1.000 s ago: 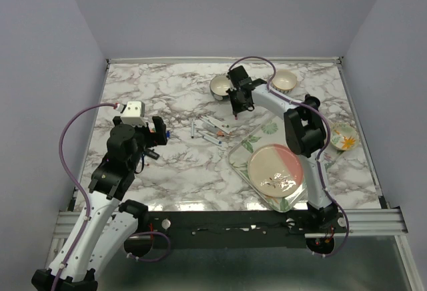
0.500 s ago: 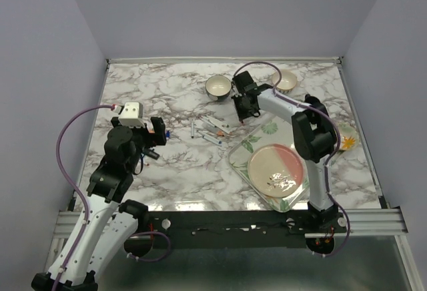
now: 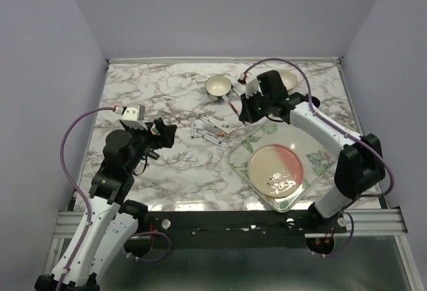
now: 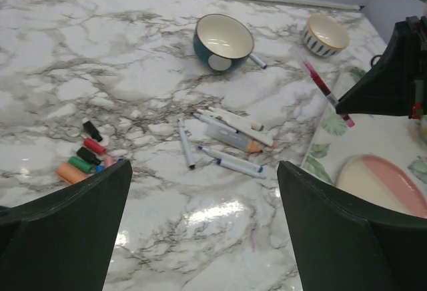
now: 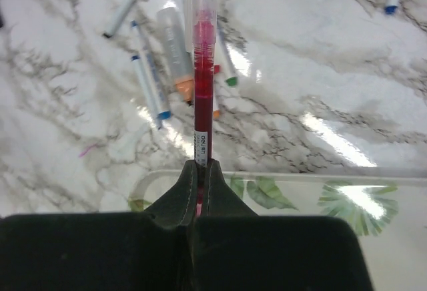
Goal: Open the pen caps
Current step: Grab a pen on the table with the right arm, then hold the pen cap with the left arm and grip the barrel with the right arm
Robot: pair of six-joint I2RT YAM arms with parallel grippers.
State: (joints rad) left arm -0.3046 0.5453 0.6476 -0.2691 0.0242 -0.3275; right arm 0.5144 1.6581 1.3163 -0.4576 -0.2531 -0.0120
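Loose coloured pen caps (image 4: 87,155), clustered

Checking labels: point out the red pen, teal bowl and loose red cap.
red pen (image 5: 202,97), right wrist view, dark red section.
teal bowl (image 4: 199,49), left wrist view, outer wall.
red cap (image 4: 95,146), left wrist view, middle.

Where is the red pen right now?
In the left wrist view the red pen is on the right, pinched in the right gripper and held above the table, between the teal bowl and the leafy tray.

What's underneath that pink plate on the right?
A clear tray with green leaf prints lies under the pink plate. The plate hides the tray's middle, so anything there can't be seen.
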